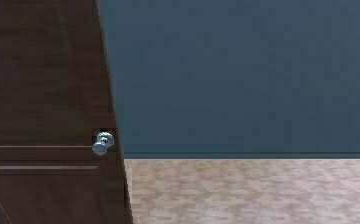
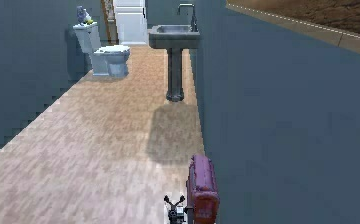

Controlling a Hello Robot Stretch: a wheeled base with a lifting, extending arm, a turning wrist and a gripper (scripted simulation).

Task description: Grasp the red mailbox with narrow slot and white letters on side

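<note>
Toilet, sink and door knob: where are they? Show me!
Toilet (image 2: 112,60): arm side view, on the bowl.
Pedestal sink (image 2: 174,37): arm side view, on the basin's front.
Door knob (image 1: 103,143): forward view, on the round knob.

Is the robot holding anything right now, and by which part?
Cannot tell. A red box shows at the gripper, but whether it is held, or by which part, is unclear.

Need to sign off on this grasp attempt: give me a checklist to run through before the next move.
1. Target in view: ok, dark red box low in the arm side view.
2. Slot and white letters confirmed: cannot tell.
3. Arm near target: ok, gripper shows close by the box.
4. Anything held: cannot tell.
5. Way ahead free: not ok, dark door with knob stands close.
</note>
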